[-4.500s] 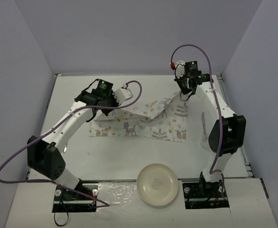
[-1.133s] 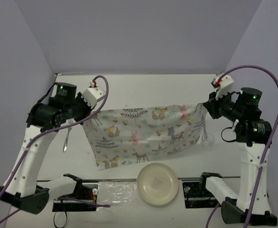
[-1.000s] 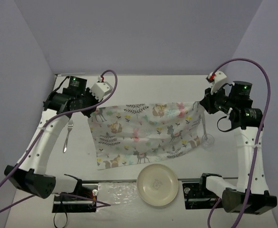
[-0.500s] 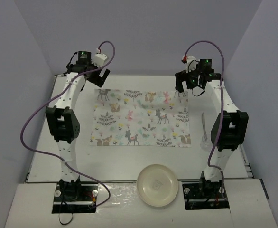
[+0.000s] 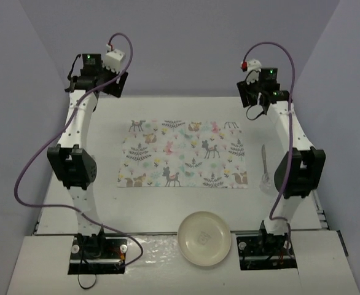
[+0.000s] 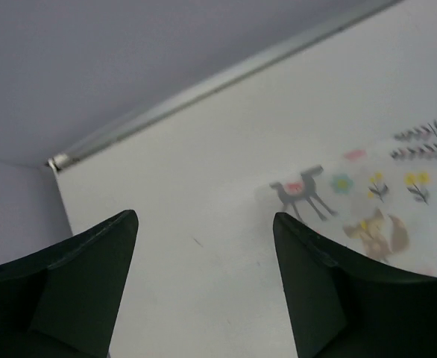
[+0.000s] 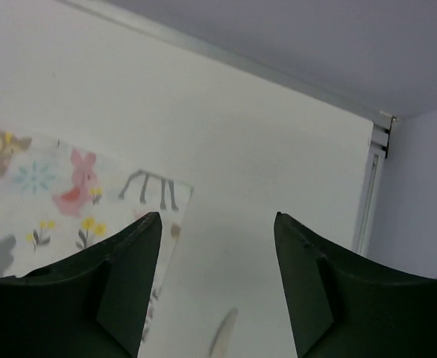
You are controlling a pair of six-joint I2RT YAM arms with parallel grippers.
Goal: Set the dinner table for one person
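The animal-print placemat [image 5: 183, 153] lies flat and spread out in the middle of the white dinner table [image 5: 186, 206]. My left gripper [image 5: 113, 84] hangs open, raised over the table's far left, past the placemat's far-left corner [image 6: 368, 201]. In the left wrist view its jaws [image 6: 205, 218] hold nothing, with only bare table between them. My right gripper [image 5: 254, 103] is open above the far right, just past the placemat's far-right corner [image 7: 69, 179]. Its jaws [image 7: 218, 216] are empty too. A cream plate [image 5: 204, 238] sits at the near edge.
A knife [image 5: 263, 166] lies on the table just right of the placemat, blurred in the right wrist view [image 7: 222, 335]. Pale lilac walls [image 5: 186, 49] close in the back and sides. A metal strip [image 6: 203, 89] runs along the far edge.
Both grippers, shut on the placemat's far corners a second ago, have opened and let it go. It now lies flat, and both grippers have lifted away toward the far corners.
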